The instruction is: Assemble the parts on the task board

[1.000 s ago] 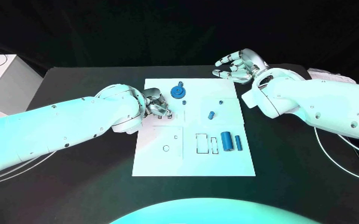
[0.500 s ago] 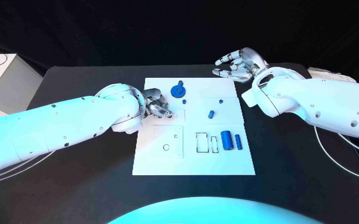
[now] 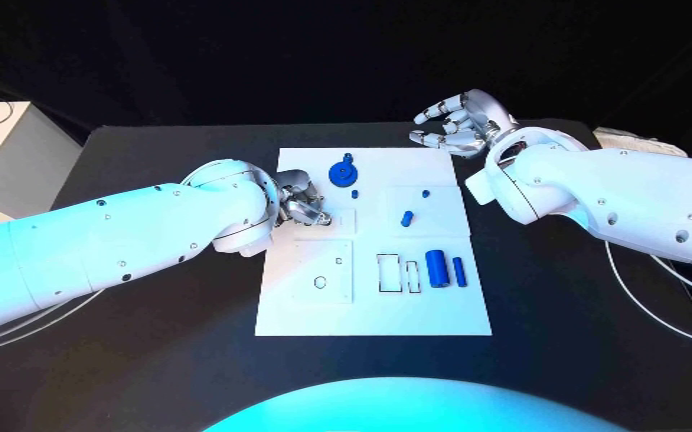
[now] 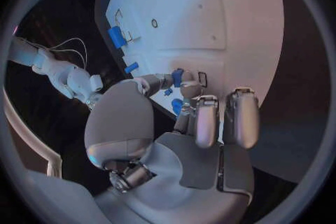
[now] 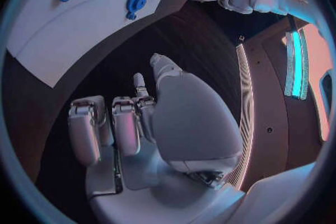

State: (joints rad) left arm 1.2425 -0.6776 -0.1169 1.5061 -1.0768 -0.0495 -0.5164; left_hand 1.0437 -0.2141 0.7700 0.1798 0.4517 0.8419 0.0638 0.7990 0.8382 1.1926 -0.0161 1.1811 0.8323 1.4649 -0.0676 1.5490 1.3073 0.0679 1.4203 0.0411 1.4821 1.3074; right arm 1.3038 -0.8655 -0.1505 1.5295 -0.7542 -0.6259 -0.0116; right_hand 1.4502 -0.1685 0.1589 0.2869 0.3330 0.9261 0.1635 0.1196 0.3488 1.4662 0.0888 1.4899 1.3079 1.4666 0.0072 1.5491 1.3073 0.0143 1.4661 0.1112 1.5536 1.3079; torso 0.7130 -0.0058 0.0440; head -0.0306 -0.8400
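Black worktop in a dark room, white task board at its middle, long axis front-to-back; left hand at board's left edge pinching a small blue part; right hand past the far-right corner, fingers spread, empty.

Bare black table around task board

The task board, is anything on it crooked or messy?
One small blue peg lies tilted near the middle of the task board, unlike the two blue cylinders sitting straight side by side. A blue disc rests near the far edge. Nothing looks spilled or broken.
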